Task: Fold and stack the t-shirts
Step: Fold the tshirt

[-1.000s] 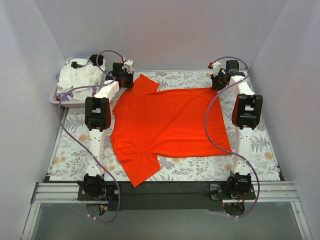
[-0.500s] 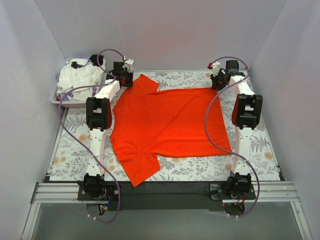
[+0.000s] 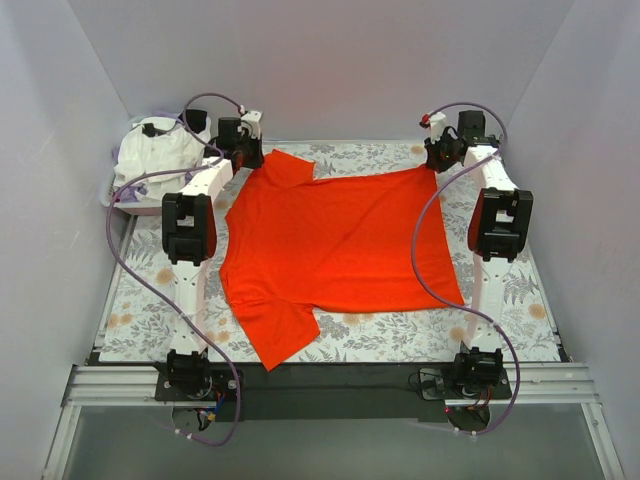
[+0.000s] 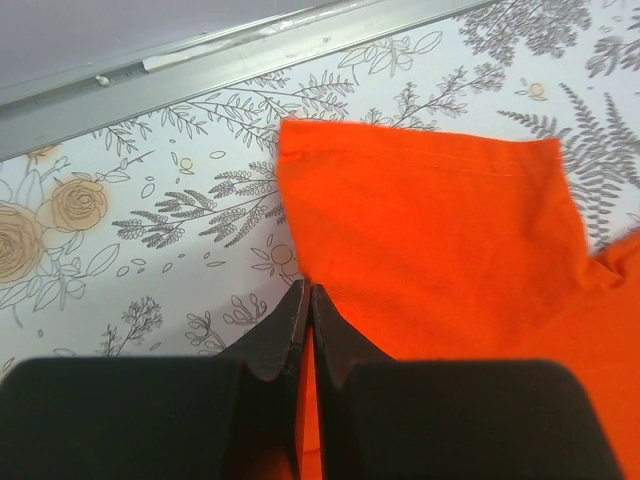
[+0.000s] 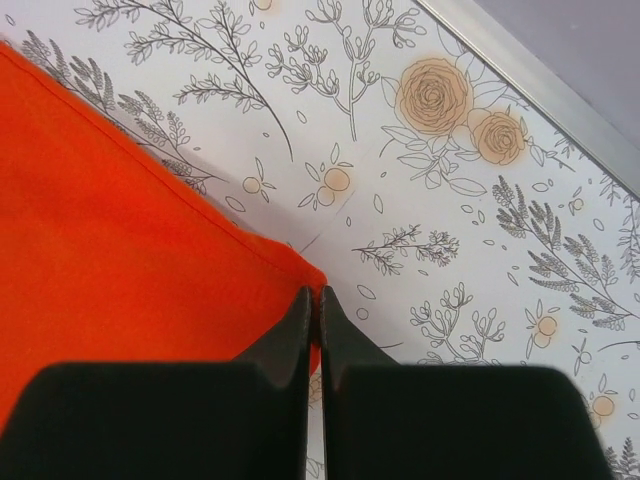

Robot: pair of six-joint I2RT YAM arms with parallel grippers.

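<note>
Orange-red t-shirt (image 3: 335,250) spread almost flat over the middle of the counter, hem toward the right edge, two sleeves toward the left edge, one sleeve reaching to the near edge and the other to the far-left corner. Far sleeve (image 4: 450,240) pinched at its edge by the left gripper (image 3: 243,150), fingers pressed together in the left wrist view (image 4: 303,300) with a thin strip of orange cloth showing between them. Far hem corner (image 5: 110,260) pinched in the same way by the right gripper (image 3: 440,155) near the far-right corner, fingers closed on the very tip of the cloth (image 5: 313,300). The held corners are lifted a little off the surface. Under the shirt, a floral cloth (image 3: 140,300) with grey leaves and pale orange roses, covering the counter up to a metal rail (image 4: 250,60) along the far edge. In the far-left corner, just beside the left gripper, a pile of crumpled white t-shirts (image 3: 160,155) heaped in a pale basket (image 3: 125,205), apart from the orange shirt. Both arms stretched from the near edge toward the far edge, one along each side of the shirt.
</note>
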